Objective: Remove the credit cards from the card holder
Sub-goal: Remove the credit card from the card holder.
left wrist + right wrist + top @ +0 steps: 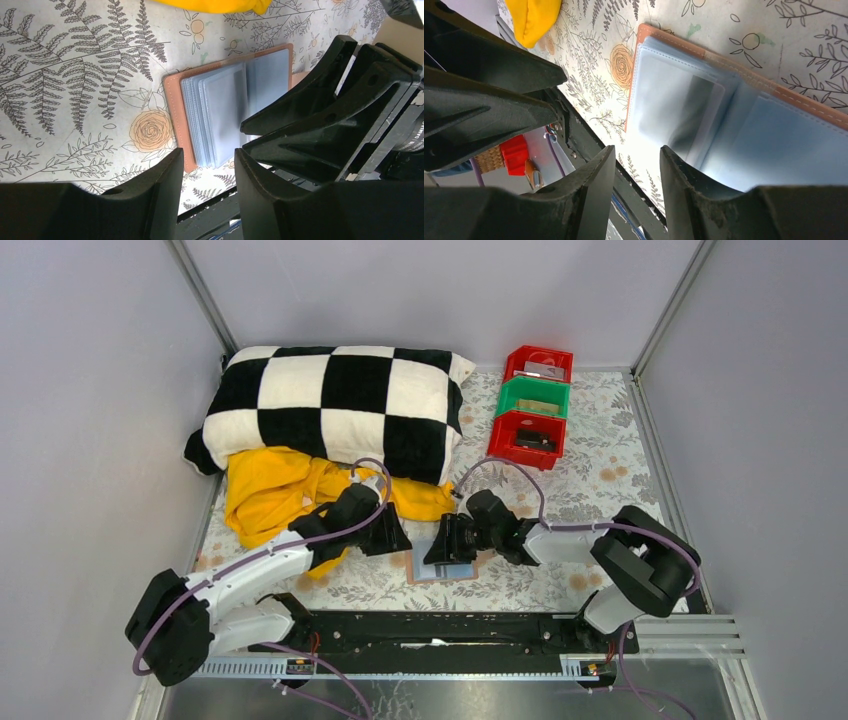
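Observation:
The card holder (450, 573) lies open on the floral table near the front edge, tan leather edging around several grey-blue clear sleeves. It also shows in the left wrist view (220, 110) and the right wrist view (744, 135). A dark rectangular shape (698, 112), apparently one of the credit cards, shows through one sleeve. My left gripper (398, 540) (209, 152) is open and empty just left of the holder. My right gripper (440, 545) (637, 149) is open and empty over the holder's near edge, with nothing between its fingers. The two grippers are close together.
A black-and-white checkered pillow (330, 405) and a yellow cloth (280, 490) lie at the back left. Two red bins and a green bin (535, 405) stand at the back right. A black rail (450, 630) runs along the front edge. Grey walls enclose the table.

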